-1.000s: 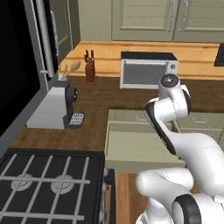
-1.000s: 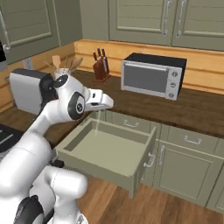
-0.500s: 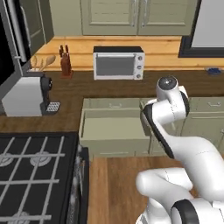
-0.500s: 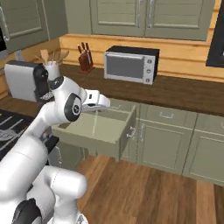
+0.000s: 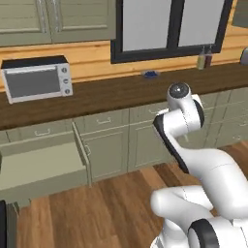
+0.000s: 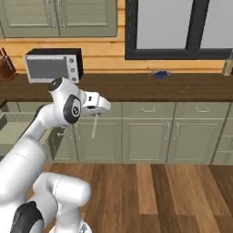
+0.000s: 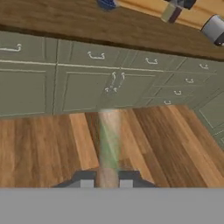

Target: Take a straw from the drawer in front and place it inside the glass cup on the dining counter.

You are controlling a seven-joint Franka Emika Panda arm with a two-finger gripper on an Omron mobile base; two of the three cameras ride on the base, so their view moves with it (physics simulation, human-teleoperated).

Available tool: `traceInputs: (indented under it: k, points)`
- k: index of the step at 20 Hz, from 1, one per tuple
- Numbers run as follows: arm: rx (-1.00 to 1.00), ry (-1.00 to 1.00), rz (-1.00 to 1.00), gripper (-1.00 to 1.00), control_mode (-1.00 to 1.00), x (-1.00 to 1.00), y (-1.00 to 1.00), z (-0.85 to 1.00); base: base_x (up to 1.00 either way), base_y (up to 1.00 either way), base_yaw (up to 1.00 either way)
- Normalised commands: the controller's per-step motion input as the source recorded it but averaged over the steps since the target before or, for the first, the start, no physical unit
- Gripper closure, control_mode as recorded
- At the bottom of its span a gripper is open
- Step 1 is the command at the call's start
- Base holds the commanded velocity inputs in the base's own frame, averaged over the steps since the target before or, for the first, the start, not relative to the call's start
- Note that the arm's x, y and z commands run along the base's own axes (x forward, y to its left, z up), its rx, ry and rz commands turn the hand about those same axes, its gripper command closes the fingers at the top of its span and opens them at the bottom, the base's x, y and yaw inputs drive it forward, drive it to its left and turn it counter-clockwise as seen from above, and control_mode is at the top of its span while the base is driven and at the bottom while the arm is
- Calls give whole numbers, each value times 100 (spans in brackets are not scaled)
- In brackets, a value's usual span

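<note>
a long dark worktop [image 5: 121,94] is seen running over sage cabinets [image 6: 145,136], above a wood-plank floor [image 6: 159,191]. the drawer [image 5: 41,167] stands pulled out at the left, its pale inside shown bare. a microwave [image 5: 36,82] is set on the worktop; no brand, label or writing can be read anywhere (its panel is too blurred). the gripper [image 6: 96,111] is closed on the straw [image 6: 93,127], a thin, pale, straight stick hung downward from the fingertips [image 7: 86,181], well above the floor and in front of the cabinet doors.
</note>
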Motion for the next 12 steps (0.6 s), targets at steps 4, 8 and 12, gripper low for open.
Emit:
traceInputs:
  k: [4,8,12]
  points:
    - [0,0,0,100,100,0,0,0,25,-79,-58]
    - [0,0,0,100,100,0,0,0,4,-77,-57]
    - [0,0,0,100,100,0,0,0,-7,-66,-52]
